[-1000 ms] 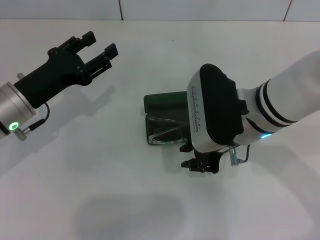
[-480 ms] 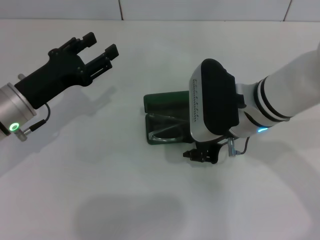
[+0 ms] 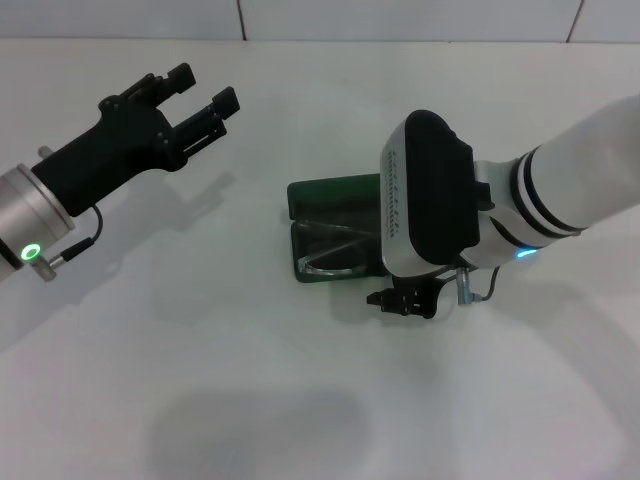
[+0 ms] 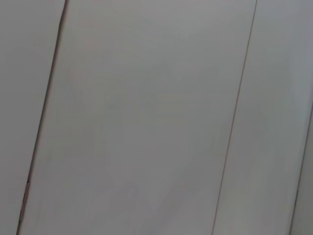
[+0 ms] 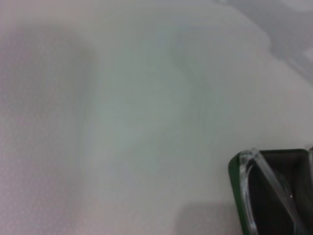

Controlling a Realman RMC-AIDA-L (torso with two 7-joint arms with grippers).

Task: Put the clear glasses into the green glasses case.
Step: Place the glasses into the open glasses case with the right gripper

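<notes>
Right hand [image 3: 402,301]: low over the table [image 3: 250,400], just off the near right corner of the green glasses case [image 3: 330,205]. Black fingertips showed under the wrist housing; whether apart or together could not be told. Nothing seen held in it.

Clear glasses [image 3: 332,255]: lying inside the case's open tray, lens rim and one arm visible in the head view. In the right wrist view, the frame [image 5: 259,191] sat along the tray's edge and seemed to ride slightly over the rim at one corner; fully seated or not, could not tell.

Case: open, lid raised on the far side of the tray, hinge away from the robot. The right forearm covered the case's right end.

Left hand [image 3: 195,100]: raised, well apart from the case on its far left side, fingers apart, empty. Its wrist view showed only blank pale panels.

Step in hand (judgement): the glasses appeared placed; the right hand looked to be still moving in towards the case.

Next move (judgement): lift clear without snagging the frame, check that the glasses lie below the rim, nudge the proud corner down if needed. Closing the lid is not asked for.

Risk (judgement): a brushing finger could drag the light frame out or shift the case.
</notes>
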